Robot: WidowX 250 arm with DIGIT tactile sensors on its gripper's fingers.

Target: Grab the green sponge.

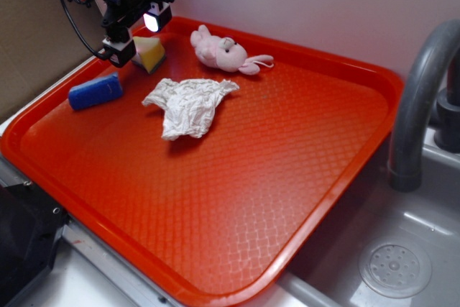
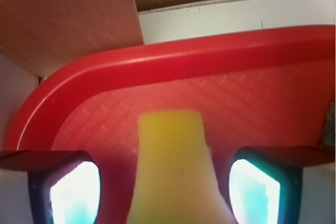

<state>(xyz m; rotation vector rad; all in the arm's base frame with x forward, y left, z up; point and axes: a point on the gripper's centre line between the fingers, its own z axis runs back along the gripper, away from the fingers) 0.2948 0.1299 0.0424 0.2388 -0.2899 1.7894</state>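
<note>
The green sponge (image 1: 150,53), a yellow foam wedge with a thin dark layer on one face, sits at the far left corner of the red tray (image 1: 287,149). My gripper (image 1: 138,36) hangs right over it, open, one finger on each side. In the wrist view the yellow sponge (image 2: 170,150) fills the middle between the two lit fingers (image 2: 73,192), with a gap of red tray (image 2: 184,61) on either side. Neither finger touches the foam.
A blue oblong sponge (image 1: 95,92) lies just left and in front of the gripper. A crumpled white cloth (image 1: 188,104) and a pink plush bunny (image 1: 224,52) lie to the right. A grey faucet (image 1: 417,98) and sink drain (image 1: 395,269) are beyond the tray's right edge.
</note>
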